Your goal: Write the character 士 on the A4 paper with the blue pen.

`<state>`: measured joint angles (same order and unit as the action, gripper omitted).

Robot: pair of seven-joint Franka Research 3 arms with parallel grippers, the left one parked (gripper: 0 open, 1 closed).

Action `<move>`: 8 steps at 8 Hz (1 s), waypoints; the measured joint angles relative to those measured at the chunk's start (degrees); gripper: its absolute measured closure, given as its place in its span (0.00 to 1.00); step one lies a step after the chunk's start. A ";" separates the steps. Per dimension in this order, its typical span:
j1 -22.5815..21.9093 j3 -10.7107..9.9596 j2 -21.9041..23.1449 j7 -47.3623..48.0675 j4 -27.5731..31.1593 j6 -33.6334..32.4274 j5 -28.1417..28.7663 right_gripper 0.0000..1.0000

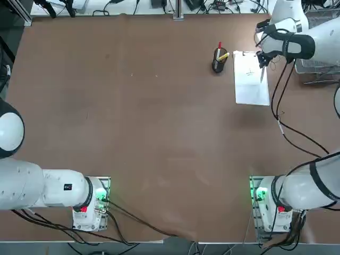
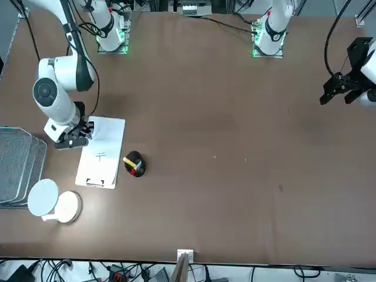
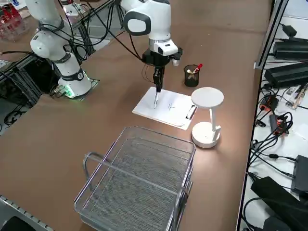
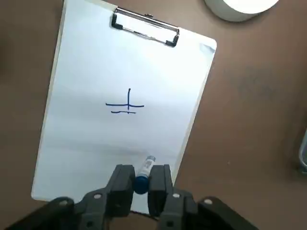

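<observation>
The A4 paper (image 4: 120,72) lies at the table's far right, a metal clip (image 4: 145,28) on one short edge. Blue pen strokes (image 4: 125,105) mark its middle: an upright line crossing a long bar, with a shorter bar beside it. My right gripper (image 4: 142,181) is shut on the blue pen (image 4: 144,171), tip down over the sheet's near half, away from the strokes. I cannot tell whether the tip touches. The same gripper (image 3: 158,76) holds the blue pen (image 3: 156,96) upright above the A4 paper (image 3: 166,109). From overhead the gripper (image 1: 261,59) hangs over the A4 paper (image 1: 251,79).
A black pen cup (image 1: 218,65) with a red pen (image 1: 219,47) and a yellow pen (image 1: 223,56) stands left of the sheet. A white lamp (image 3: 207,113) stands just beyond the clipped edge. A wire basket (image 3: 139,180) sits at the table's right edge.
</observation>
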<state>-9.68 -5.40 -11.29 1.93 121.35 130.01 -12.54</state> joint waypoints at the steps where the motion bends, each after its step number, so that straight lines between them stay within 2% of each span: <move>1: 0.00 -0.15 0.00 0.00 0.09 0.01 -0.51 0.80; 8: 0.02 -1.52 -0.75 -0.05 0.69 1.83 -2.19 0.80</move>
<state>-9.66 -6.92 -12.04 1.88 122.04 131.84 -14.73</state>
